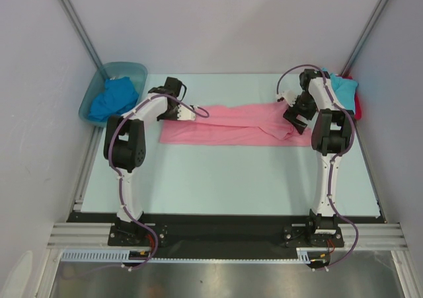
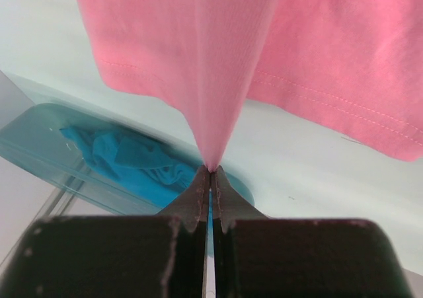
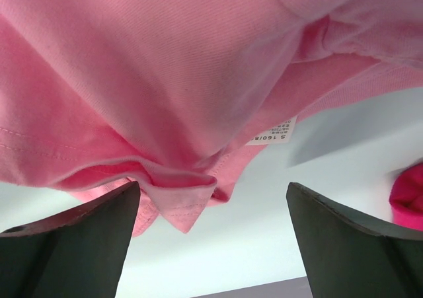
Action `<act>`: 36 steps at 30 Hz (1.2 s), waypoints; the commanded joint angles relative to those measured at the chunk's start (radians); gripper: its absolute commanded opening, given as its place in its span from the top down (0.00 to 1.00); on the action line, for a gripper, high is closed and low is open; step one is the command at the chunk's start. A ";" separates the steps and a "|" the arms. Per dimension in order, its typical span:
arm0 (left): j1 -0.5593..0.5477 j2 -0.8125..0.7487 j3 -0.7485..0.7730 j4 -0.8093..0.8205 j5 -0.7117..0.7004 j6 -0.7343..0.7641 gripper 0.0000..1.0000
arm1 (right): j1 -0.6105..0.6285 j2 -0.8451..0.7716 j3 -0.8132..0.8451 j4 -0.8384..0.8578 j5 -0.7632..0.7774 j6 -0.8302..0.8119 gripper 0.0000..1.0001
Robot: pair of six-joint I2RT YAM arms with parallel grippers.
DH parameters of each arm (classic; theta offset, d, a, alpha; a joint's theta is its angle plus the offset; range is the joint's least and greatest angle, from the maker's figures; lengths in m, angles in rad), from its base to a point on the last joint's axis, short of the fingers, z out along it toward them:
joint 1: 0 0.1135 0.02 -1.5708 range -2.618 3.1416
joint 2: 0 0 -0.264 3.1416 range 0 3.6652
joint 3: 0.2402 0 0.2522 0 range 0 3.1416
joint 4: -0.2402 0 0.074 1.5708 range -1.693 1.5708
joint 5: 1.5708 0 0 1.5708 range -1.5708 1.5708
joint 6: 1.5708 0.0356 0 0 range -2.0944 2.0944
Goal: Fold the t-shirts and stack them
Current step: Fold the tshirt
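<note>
Pinching a peak of the pink shirt, the left tool is clamped tight on it; the right tool gapes wide by the collar end, gripping nothing. Shirt lies as a long band across the far half of the surface. Mid-fold, I'd say: next the right one needs a grip there so both can fold it across.

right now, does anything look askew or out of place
The pink t-shirt lies as an uneven strip: its right end is rumpled beside the open right end effector, its left end pinched in the shut left end effector. Nothing looks spilled or torn.
</note>
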 commanded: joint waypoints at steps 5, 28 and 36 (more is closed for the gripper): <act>-0.003 -0.048 0.038 -0.056 0.005 -0.020 0.77 | 0.001 -0.006 0.047 0.010 0.020 0.002 0.00; -0.029 -0.062 -0.060 0.336 -0.101 -0.140 0.60 | -0.008 -0.141 0.104 0.263 -0.120 0.395 0.20; -0.076 -0.030 -0.097 0.413 -0.107 -0.108 0.59 | 0.027 -0.184 0.131 0.277 -0.089 0.360 0.13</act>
